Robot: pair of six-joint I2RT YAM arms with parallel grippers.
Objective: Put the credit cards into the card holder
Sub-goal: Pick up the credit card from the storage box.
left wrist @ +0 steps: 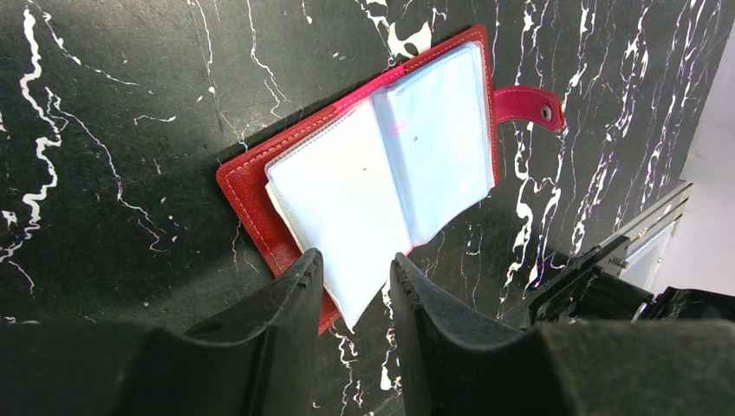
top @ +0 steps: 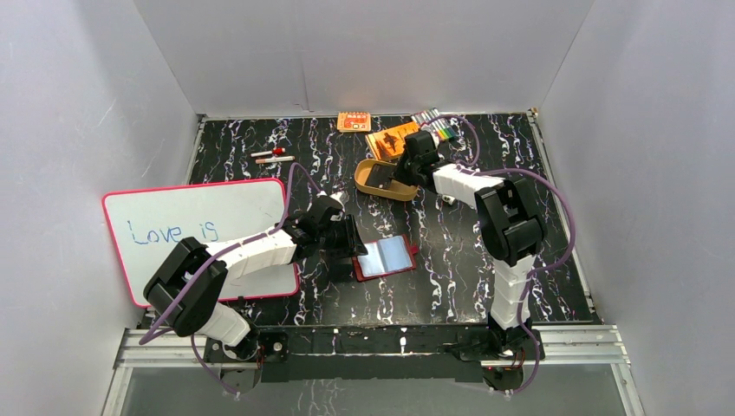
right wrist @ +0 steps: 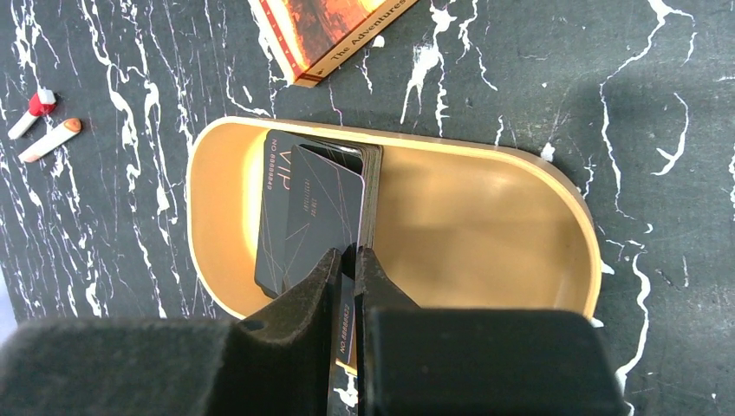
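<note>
The card holder (top: 386, 256) (left wrist: 381, 173) lies open on the black marbled table, a dark red wallet with its clear sleeves facing up and its snap tab (left wrist: 529, 104) out to one side. My left gripper (top: 347, 238) (left wrist: 355, 260) hovers open at the wallet's left edge; a sleeve corner shows below the gap, ungripped. The credit cards (right wrist: 308, 208), black with fine lines, are stacked in the tan oval tray (right wrist: 485, 217) (top: 374, 178). My right gripper (top: 400, 178) (right wrist: 348, 253) reaches into the tray, its fingers pinched on the near edge of one card.
A white board (top: 199, 230) with writing lies at the left. An orange book (top: 390, 139) (right wrist: 329, 30), an orange packet (top: 354, 121) and coloured markers (top: 436, 124) sit behind the tray. Two small white-and-red sticks (top: 273, 156) (right wrist: 43, 121) lie left of it.
</note>
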